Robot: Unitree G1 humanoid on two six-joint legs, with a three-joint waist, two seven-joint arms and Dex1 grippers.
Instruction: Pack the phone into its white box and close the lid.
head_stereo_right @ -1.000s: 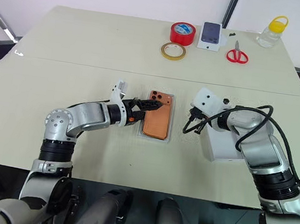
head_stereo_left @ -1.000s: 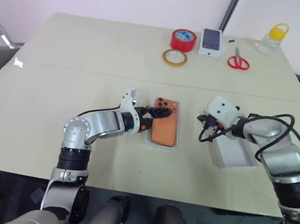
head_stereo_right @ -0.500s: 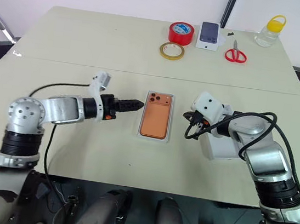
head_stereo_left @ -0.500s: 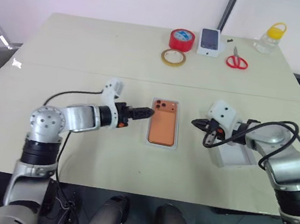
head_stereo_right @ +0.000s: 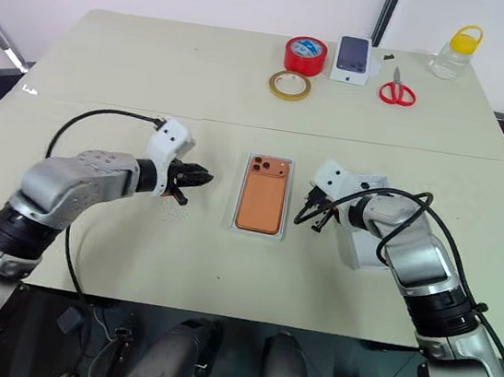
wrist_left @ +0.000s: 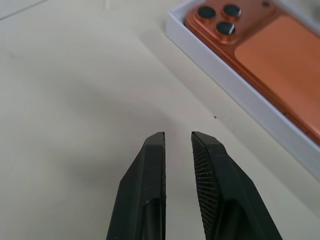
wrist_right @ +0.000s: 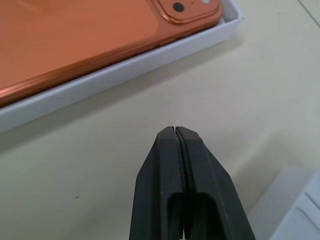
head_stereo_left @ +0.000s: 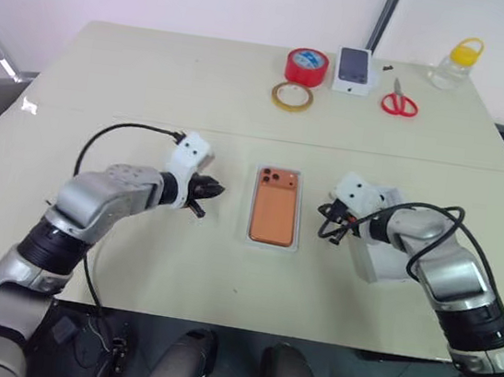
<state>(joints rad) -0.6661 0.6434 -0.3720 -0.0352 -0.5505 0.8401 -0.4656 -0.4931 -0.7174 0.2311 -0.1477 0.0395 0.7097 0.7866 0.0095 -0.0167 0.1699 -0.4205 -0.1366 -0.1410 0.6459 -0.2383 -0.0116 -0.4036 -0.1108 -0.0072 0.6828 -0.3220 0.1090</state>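
The copper-orange phone (head_stereo_left: 274,212) lies flat in the shallow white box (head_stereo_left: 270,243) at the table's middle, camera lenses at its far end. My left gripper (head_stereo_left: 215,187) hovers a short way left of the box, pointing at it. Its fingers (wrist_left: 152,165) stand a narrow gap apart with nothing between them. My right gripper (wrist_right: 176,129) is shut and empty, low over the table just right of the box. The lid (head_stereo_left: 397,263) rests open side up behind my right wrist, partly hidden by the arm.
Along the far edge stand a red tape roll (head_stereo_left: 307,67), a yellow tape ring (head_stereo_left: 293,96), a small white box printed with a phone (head_stereo_left: 355,70), red scissors (head_stereo_left: 399,102) and a yellow-capped bottle (head_stereo_left: 454,65). Bare tabletop lies on the left.
My left gripper has drawn back to the left off the phone, rolled over, and its fingers have narrowed. The right gripper has sunk a little beside the box. The phone has stayed in the box.
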